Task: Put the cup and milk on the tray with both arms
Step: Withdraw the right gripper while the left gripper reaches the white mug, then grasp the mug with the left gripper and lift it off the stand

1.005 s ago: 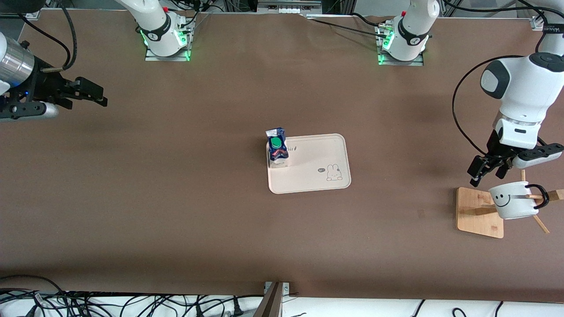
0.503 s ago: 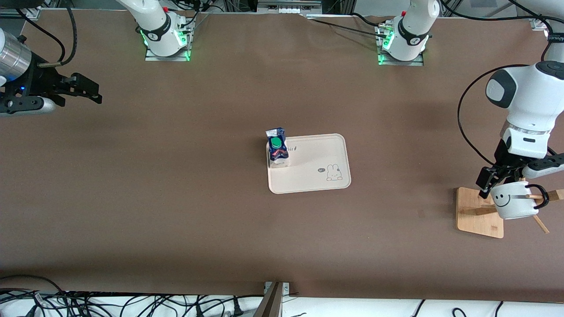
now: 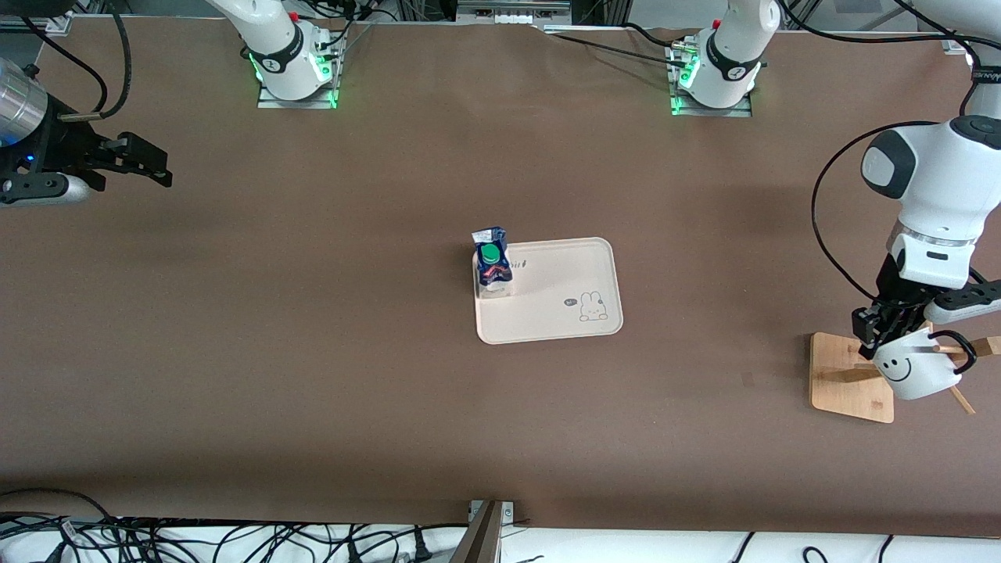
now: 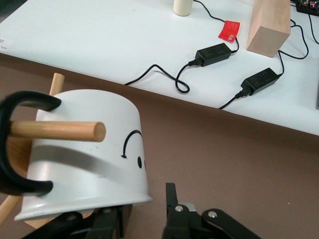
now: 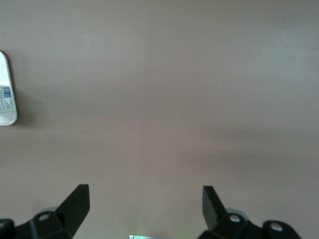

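The white smiley cup [image 3: 915,369] hangs tilted by its black handle on a wooden peg [image 3: 942,349] at the left arm's end of the table. My left gripper [image 3: 877,332] is at the cup's rim. In the left wrist view the cup [image 4: 84,154] fills the lower left of the frame. The left gripper [image 4: 142,201] is closing, one finger under the rim and one outside it, a gap still showing. The milk [image 3: 493,264] stands upright on the cream tray [image 3: 563,309] at mid table. My right gripper [image 3: 148,163] is open and empty over the right arm's end; it also shows in the right wrist view [image 5: 144,199].
The peg belongs to a wooden stand whose base [image 3: 844,375] lies beside the cup. Cables [image 3: 156,539] run along the table's front edge. The left wrist view shows a white surface with power adapters [image 4: 214,52] and a wooden block [image 4: 269,25] past the table edge.
My left gripper moved across to the cup's rim, and the cup has tilted on its peg. My right gripper drew back toward its end of the table.
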`<state>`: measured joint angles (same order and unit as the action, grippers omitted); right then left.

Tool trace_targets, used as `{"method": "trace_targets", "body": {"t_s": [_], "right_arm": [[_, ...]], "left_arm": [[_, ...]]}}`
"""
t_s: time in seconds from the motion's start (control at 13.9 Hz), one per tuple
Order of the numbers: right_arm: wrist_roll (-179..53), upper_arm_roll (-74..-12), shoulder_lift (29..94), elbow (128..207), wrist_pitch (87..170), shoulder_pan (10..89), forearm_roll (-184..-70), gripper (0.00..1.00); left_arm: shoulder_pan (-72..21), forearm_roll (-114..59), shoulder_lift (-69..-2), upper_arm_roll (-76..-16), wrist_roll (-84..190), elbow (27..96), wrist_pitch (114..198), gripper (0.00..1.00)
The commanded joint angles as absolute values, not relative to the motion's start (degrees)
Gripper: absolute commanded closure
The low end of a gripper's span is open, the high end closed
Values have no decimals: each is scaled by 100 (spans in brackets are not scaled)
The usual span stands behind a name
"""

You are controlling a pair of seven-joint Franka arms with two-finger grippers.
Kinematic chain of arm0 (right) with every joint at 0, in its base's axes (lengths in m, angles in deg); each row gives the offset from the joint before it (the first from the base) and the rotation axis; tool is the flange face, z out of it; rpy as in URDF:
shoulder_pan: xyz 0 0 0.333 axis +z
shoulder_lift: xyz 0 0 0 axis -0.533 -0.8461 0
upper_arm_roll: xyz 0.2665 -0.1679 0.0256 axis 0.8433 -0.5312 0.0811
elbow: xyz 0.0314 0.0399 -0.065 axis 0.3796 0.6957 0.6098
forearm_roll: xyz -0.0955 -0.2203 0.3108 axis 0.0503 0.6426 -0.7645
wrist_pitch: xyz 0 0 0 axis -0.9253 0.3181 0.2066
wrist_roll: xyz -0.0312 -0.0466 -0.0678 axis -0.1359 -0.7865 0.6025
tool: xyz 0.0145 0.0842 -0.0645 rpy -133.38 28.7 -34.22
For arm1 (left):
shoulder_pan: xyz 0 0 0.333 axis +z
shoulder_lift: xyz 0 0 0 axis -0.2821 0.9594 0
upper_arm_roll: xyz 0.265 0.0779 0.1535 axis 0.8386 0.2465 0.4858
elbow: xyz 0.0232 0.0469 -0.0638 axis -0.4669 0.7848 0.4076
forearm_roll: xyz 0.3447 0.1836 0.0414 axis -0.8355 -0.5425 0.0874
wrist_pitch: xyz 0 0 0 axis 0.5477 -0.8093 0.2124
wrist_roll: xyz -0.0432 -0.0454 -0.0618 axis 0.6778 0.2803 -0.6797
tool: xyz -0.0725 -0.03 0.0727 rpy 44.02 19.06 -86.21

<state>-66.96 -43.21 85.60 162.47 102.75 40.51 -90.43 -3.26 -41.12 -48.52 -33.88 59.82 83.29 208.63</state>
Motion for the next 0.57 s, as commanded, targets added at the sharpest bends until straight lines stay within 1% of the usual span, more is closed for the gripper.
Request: {"method": "trace_targets", "body": {"t_s": [0.0, 0.07, 0.14, 0.22, 0.5], "right_arm": [[-6616, -4220, 8473, 16025, 10224, 3959, -8890, 0], [-6625, -4212, 8473, 16024, 10215, 3985, -8733, 0], [-6633, -4212, 8465, 16024, 10223, 3977, -8714, 0], [-6634, -4212, 8456, 16024, 10241, 3968, -8731, 0], [-6651, -4212, 8456, 16024, 10311, 3950, -8722, 0]], "left_arm": [[-259, -4226, -4950, -3395, 5692, 8382, 20866, 68], [-258, -4226, -4977, -3395, 5701, 8426, 20857, 88], [-258, -4226, -4994, -3395, 5701, 8461, 20848, 96], [-258, -4226, -5038, -3395, 5701, 8505, 20839, 100], [-276, -4226, -5074, -3430, 5683, 8497, 20822, 100]]}}
